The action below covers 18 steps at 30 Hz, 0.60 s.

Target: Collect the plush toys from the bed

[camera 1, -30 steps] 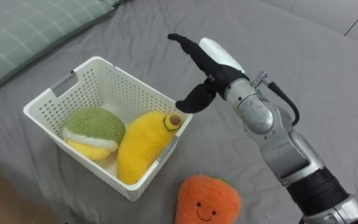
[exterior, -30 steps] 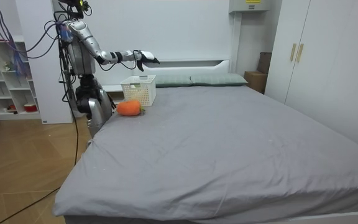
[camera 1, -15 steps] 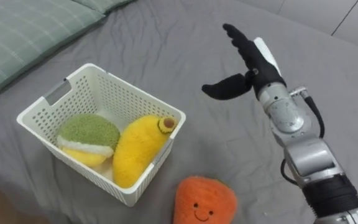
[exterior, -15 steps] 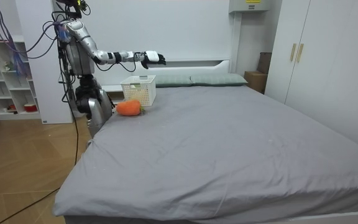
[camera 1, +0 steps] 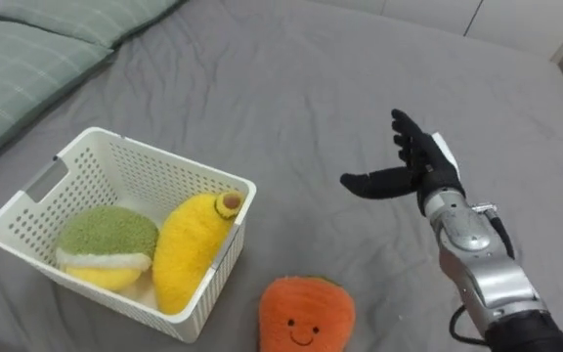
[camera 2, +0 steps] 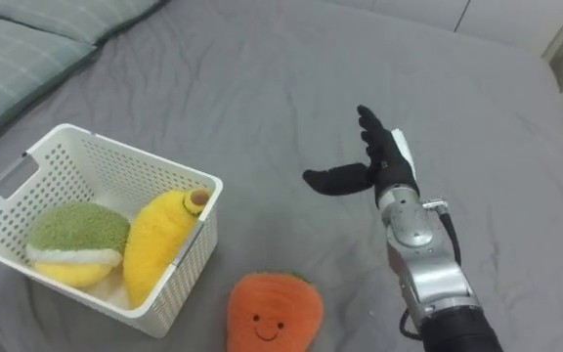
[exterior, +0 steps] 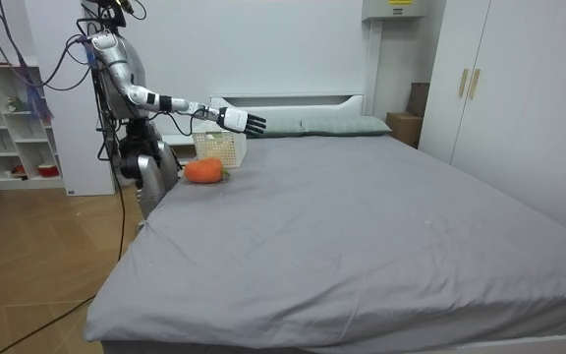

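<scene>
A white basket (camera 1: 45,184) (camera 2: 18,168) (exterior: 219,146) stands on the grey bed and holds a yellow banana plush (camera 1: 190,248) (camera 2: 159,241) and a green and yellow round plush (camera 1: 108,244) (camera 2: 76,240). An orange plush with a smiling face (camera 1: 306,315) (camera 2: 272,313) (exterior: 202,171) lies on the sheet just right of the basket's near corner. My right hand (camera 1: 420,163) (camera 2: 383,161) (exterior: 244,122) hangs open above the bare sheet, right of the basket and beyond the orange plush, holding nothing.
Green checked pillows (camera 1: 22,68) (camera 2: 27,44) lie at the bed's head, left of the basket. The grey bed (exterior: 362,216) stretches wide to the right. I stand at the bedside near a white shelf unit (exterior: 13,118); wardrobes (exterior: 519,88) line the far wall.
My right hand has swung away from above the basket to the right and lowered over the open sheet, still open. The head camera has shifted, so the basket sits lower left.
</scene>
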Motion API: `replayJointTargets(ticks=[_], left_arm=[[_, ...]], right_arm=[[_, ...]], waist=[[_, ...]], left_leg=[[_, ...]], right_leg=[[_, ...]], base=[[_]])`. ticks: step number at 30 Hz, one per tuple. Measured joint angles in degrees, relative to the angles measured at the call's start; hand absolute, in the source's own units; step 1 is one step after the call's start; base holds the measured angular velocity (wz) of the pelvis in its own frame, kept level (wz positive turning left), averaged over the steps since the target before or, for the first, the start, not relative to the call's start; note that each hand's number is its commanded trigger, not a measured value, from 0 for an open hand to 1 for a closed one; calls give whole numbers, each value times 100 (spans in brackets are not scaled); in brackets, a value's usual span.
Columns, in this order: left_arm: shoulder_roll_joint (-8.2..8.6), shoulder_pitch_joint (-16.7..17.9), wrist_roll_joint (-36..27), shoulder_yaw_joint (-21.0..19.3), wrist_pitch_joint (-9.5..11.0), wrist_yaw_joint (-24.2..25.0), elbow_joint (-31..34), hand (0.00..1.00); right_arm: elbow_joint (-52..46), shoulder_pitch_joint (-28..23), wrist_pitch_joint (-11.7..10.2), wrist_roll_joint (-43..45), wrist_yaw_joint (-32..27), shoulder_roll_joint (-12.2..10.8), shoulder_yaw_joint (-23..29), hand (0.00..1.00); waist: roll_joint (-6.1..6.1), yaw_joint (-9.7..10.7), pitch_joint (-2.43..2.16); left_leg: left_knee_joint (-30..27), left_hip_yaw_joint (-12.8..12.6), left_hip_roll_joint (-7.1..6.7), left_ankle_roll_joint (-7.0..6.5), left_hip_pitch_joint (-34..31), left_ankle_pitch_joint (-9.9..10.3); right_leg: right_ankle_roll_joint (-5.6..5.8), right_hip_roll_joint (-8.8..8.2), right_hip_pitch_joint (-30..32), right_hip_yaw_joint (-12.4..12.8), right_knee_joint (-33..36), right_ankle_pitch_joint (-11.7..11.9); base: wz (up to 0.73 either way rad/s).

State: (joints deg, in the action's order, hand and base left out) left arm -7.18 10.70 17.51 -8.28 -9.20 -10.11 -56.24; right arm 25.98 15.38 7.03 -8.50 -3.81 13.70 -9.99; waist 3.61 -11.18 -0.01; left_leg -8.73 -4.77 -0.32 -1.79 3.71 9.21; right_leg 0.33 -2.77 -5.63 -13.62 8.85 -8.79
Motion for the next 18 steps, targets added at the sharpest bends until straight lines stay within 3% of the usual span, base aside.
replayJointTargets(ticks=[8,13,14,18], left_arm=[[-3,1,15,14,-18,61,37,0],[-43,11,18,60,-124,55,-15,0],[-59,-9,18,62,-182,69,-11,0],[-125,-44,18,184,-407,178,21,0]], right_arm=[[498,-329,78,508,1129,1,-515,0],[557,-338,314,956,1946,3,-986,0],[580,-337,364,1035,2123,24,-1109,0],[834,-333,658,1459,2758,10,-1476,0]], waist=[[50,-33,5],[131,-108,10],[166,-167,25],[257,-345,15]], left_leg=[[10,-9,0,3,2,11],[9,-13,-2,7,-7,16],[8,0,4,7,-10,17],[1,35,1,3,-18,26]], right_leg=[[0,34,21,67,-12,0],[0,37,33,32,-9,0],[0,31,21,-20,-15,0],[1,28,4,-85,-23,0]], base=[[-1],[-1],[8],[5]])
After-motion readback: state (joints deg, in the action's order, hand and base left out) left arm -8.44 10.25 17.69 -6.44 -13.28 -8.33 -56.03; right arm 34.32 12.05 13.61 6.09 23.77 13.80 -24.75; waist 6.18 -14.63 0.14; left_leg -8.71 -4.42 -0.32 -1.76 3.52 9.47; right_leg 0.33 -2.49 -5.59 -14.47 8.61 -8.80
